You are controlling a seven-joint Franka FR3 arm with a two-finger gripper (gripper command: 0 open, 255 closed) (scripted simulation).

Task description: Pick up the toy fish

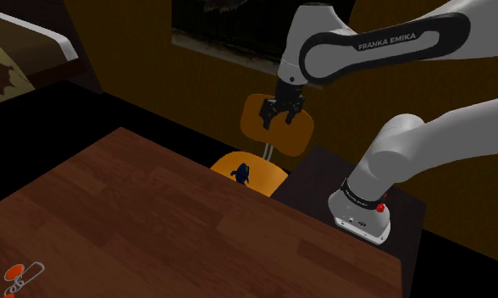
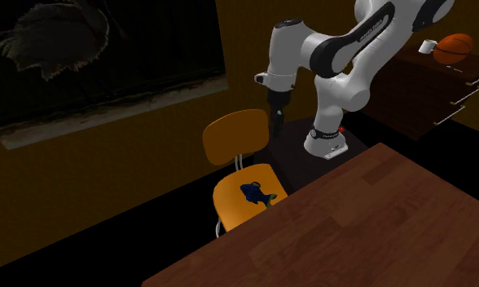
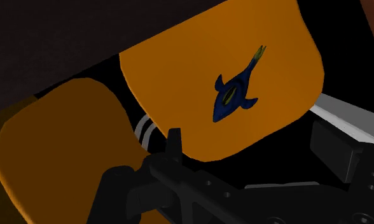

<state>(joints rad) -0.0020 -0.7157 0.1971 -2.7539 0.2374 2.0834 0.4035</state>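
surface (image 1: 154,220): dark red-brown wood grain, took up the lower part of shoulder view.
arm (image 1: 383,42): white w/ dark joints, reached from stand (image 2: 291,151) out over the chair.
chair (image 2: 230,197): orange seat & backrest, stood at surface's far edge in shoulder view, just beside stand.
gripper (image 1: 284,118): all black, pointed down, hung above the chair & in front of its backrest in shoulder view; fingers looked apart, nothing btwn them, clear of the fish.
toy fish (image 2: 257,193): dark blue w/ yellowish tail, lay flat near mid-seat of the chair, below gripper & well apart from it.
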